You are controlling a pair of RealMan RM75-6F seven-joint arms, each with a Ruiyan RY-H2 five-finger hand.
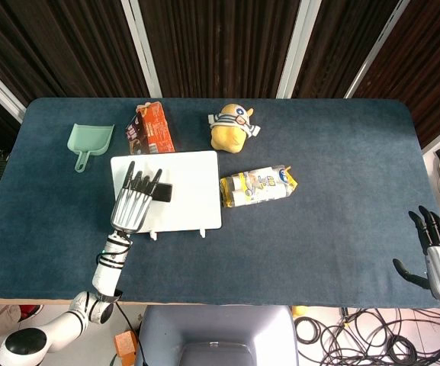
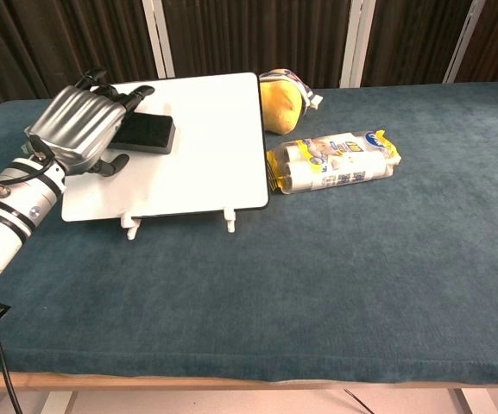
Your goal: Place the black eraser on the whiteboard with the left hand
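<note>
The black eraser (image 1: pixel 160 194) (image 2: pixel 145 134) lies flat on the left part of the whiteboard (image 1: pixel 193 191) (image 2: pixel 205 147). My left hand (image 1: pixel 132 204) (image 2: pixel 80 128) hovers over the board's left edge, its fingers stretched out and spread. The fingertips reach over the eraser's left end, and the thumb hangs apart below it. I cannot tell whether a fingertip still touches the eraser. My right hand (image 1: pixel 437 255) is at the table's near right corner, fingers apart and holding nothing.
Behind the board stand a green dustpan (image 1: pixel 90 142) and a red box (image 1: pixel 151 131). A yellow plush toy (image 1: pixel 232 128) (image 2: pixel 285 102) sits at the back middle. A packet of rolls (image 1: pixel 259 185) (image 2: pixel 333 161) lies just right of the board.
</note>
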